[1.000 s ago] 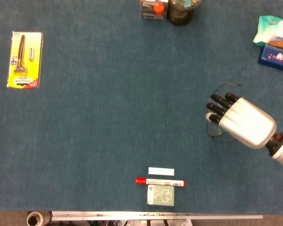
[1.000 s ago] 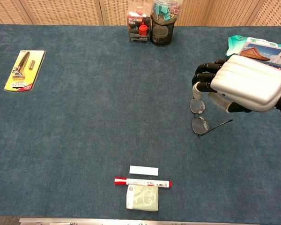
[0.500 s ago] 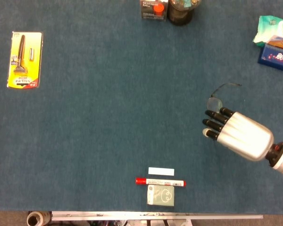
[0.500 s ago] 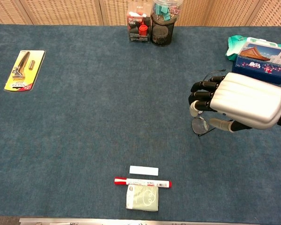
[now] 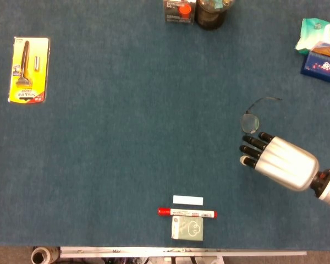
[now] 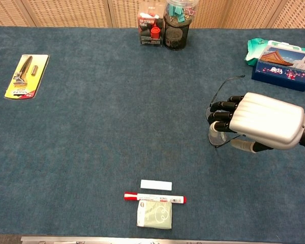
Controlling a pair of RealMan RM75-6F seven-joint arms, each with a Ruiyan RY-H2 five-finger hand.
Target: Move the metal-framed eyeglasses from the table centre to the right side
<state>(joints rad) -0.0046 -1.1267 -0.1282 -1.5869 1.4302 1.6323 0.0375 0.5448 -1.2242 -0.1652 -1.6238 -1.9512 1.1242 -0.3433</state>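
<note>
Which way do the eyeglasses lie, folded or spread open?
Spread: one temple arm of the eyeglasses curves away from the lens.

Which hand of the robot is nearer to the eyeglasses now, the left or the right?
Right. The right hand is right beside the eyeglasses, on their near side and partly covering them. The left hand shows in neither view.

A table (image 5: 126, 110) is covered edge to edge by a dark blue, felt-like cloth, evenly lit without strong shadows. Along its near edge a pale metal strip (image 5: 181, 252) is seen, with a brownish floor (image 5: 11, 256) visible below it. A small roll, possibly tape (image 5: 42, 256), is partly shown at the lower left corner. Behind the far edge of the table, light wooden panels with a fine woven lattice (image 6: 66, 12) are seen, separated by plain vertical posts.
</note>
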